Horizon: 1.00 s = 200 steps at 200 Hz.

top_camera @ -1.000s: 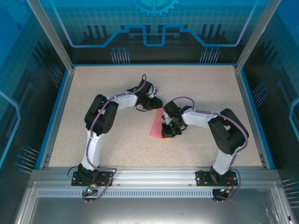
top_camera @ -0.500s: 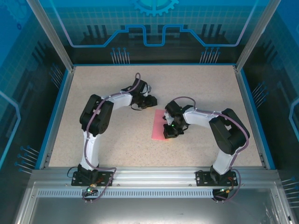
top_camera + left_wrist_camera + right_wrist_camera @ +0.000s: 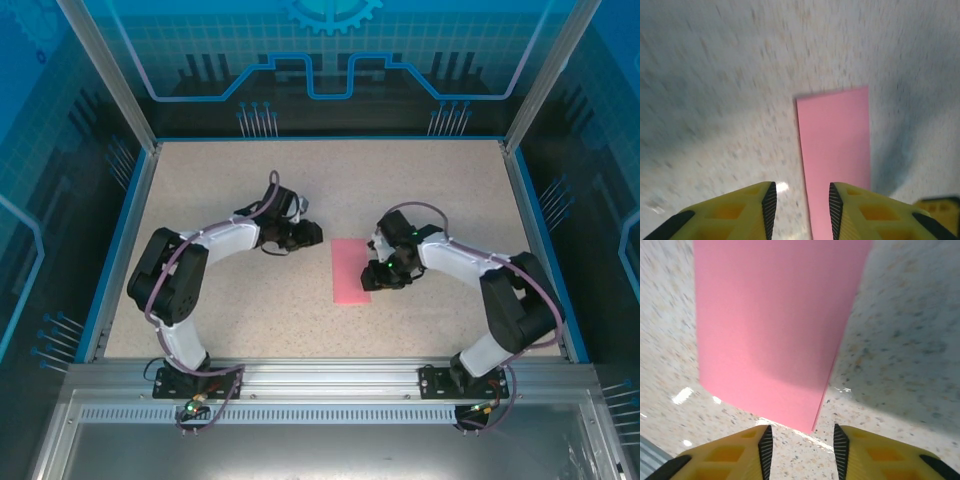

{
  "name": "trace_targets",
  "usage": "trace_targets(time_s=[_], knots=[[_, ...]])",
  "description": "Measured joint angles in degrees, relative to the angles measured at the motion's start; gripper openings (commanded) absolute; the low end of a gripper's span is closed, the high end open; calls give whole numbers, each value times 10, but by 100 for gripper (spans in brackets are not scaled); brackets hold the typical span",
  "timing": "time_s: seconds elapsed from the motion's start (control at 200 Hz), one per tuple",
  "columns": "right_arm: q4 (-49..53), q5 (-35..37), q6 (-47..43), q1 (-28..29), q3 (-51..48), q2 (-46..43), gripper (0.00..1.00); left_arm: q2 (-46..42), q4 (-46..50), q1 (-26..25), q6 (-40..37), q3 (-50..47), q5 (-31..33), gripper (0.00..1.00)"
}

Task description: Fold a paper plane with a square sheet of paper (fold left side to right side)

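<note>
The right pincer (image 3: 800, 445) hangs low over the table (image 3: 250, 180) with its jaws apart and nothing between them. The near corner of the sheet of paper (image 3: 775, 325) lies just ahead of its fingertips. The left pincer (image 3: 799, 210) is also open and empty, just off the sheet's opposite long side, and both table and pink sheet show in its gap.

The sheet lies flat between the two pincers as a narrow pink rectangle, doubled over along its length. In the right wrist view one long edge seems to show two layers lying together.

It will probably handle as very light, thin and limp. It should bend at a touch, slide easily on the smooth speckled table, and keep any crease pressed into it, wanted or not. Lying flush, it offers no lip to pinch from above. The best hold is likely a corner or a loose edge, teased up with one fingertip while the other pincer pins the sheet against sliding. A hard squeeze mid-sheet would likely wrinkle it.
</note>
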<state>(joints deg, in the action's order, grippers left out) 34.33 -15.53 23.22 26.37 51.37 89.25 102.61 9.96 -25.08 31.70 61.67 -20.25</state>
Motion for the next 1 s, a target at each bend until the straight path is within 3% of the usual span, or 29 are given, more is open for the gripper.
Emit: trace_targets(time_s=[0.185, 0.29, 1.0], knots=[[-57, -65, 22, -74, -38, -23, 52, 0, -5, -66, 42, -30, -23, 35], [-63, -85, 30, -85, -42, -19, 53, 8, -18, -88, 59, -30, -29, 35], [-74, -126, 44, -84, -45, 35, 51, 43, -24, -110, 74, -37, -31, 35]])
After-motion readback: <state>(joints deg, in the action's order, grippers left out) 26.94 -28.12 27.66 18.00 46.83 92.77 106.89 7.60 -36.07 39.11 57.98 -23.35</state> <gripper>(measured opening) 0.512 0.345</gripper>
